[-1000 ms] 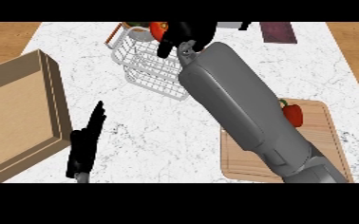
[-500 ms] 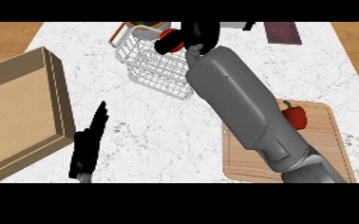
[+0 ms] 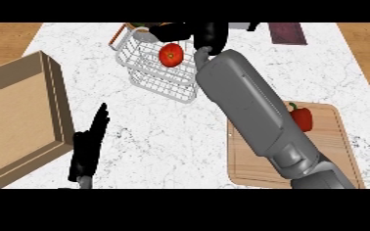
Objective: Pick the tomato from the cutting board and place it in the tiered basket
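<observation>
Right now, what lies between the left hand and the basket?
Nothing: the head view shows only bare counter between the left hand and the basket.

The tomato [image 3: 171, 55] is showing red, the wire basket [image 3: 163, 82] white. The counter [image 3: 166, 127] is showing white marble with grey veining, the cutting board [image 3: 249, 164] pale wood grain, the pepper [image 3: 302, 119] red.

Bright, even light from above covers the pale marble bench [image 3: 166, 142]; the grey forearm [image 3: 245, 103] shades softly along its sides.

White marble counter [image 3: 166, 137] bears wire basket [image 3: 162, 85], cutting board [image 3: 249, 171], wooden tray [image 3: 29, 112].
</observation>
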`<act>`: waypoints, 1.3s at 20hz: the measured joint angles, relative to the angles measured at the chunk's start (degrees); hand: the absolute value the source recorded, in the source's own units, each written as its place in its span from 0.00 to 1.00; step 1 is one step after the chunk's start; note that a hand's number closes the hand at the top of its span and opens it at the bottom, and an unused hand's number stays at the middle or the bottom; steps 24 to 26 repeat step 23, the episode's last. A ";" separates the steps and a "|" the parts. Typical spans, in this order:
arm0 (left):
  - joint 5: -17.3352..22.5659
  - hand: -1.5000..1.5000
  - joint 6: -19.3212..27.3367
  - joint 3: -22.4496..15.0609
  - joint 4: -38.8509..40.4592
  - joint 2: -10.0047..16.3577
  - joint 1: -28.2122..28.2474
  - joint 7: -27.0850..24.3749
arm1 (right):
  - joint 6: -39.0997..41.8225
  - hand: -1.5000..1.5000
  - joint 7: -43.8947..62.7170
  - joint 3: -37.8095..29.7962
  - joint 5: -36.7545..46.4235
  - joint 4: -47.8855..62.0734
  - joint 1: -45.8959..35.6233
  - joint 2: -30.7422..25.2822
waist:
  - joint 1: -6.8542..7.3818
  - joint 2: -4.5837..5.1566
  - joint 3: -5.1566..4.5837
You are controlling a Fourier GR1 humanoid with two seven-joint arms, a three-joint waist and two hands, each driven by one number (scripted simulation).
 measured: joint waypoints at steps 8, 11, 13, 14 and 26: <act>0.33 0.50 0.77 1.19 -0.25 -0.13 2.81 -0.90 | -6.32 0.00 6.19 -3.42 7.66 -7.94 4.04 -6.35 | -3.17 -1.09 -0.01; 0.17 0.50 1.33 1.55 -0.04 -0.28 3.44 -1.24 | -5.17 0.00 9.21 -5.29 7.94 -15.37 8.97 -10.60 | -4.41 -1.37 0.01; 0.23 0.50 1.43 1.96 0.06 -0.17 3.95 -1.79 | -3.96 0.00 10.92 -6.26 7.50 -21.70 13.42 -13.43 | -4.93 -1.49 0.02; 0.36 0.50 1.38 2.21 -0.31 0.12 4.33 -1.67 | -3.00 0.00 11.82 -6.93 6.79 -24.97 15.56 -15.17 | -5.25 -1.58 0.03; 1.37 0.50 0.61 3.19 -2.60 0.97 6.55 -1.47 | 6.64 0.00 14.28 -15.66 -6.13 -55.67 40.76 -29.91 | -6.53 -1.58 0.12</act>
